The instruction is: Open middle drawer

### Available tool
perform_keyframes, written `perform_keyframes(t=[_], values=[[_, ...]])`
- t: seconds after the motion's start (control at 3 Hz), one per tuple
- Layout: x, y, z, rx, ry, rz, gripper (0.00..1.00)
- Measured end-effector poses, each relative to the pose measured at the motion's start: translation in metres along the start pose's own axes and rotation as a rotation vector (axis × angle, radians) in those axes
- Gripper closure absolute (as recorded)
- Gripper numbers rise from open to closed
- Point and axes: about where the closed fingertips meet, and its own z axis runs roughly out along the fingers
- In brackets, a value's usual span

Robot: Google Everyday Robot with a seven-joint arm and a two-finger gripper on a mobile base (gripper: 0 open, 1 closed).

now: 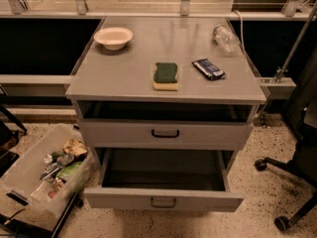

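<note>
Speckled floor [270, 192] runs round a grey cabinet [124, 78], and that cabinet is all I have to work with. My claw is nowhere in the frame, so I cannot tell whether it is spread or pressed together. I also cannot place anything ahead of it, beside it or below it. What I can say is that nothing here is touching it, and no handle has the claw on it.

On the cabinet top sit a pale bowl [113, 36], a green sponge [165, 76], a blue packet [208, 69] and a clear bottle [226, 36] lying on its side. A plastic bin [29, 175] of rubbish stands on the floor at the cabinet's side.

Two drawer fronts show. The upper drawer [213, 134] is the taller one and sits back under the top, with its black handle [165, 133] free. Below it the middle drawer [203, 200] stands pulled well out. Its dark inside is open to view and its own loop handle [163, 202] is at the centre of the front. A third drawer, if there is one, would be hidden beneath the open one.

I judge the opening step done, or nearly so. The next move calls for very little: keep the claw clear of the open front so it does not knock the drawer back in. If more travel is wanted, I would bring the claw to that lower loop handle, close on it and pull straight out along the runners.
</note>
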Motion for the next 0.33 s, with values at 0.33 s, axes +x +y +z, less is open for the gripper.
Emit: perform_keyframes(t=[0.33], values=[[0.0000, 0.0000, 0.0000, 0.000, 0.000, 0.000, 0.00]])
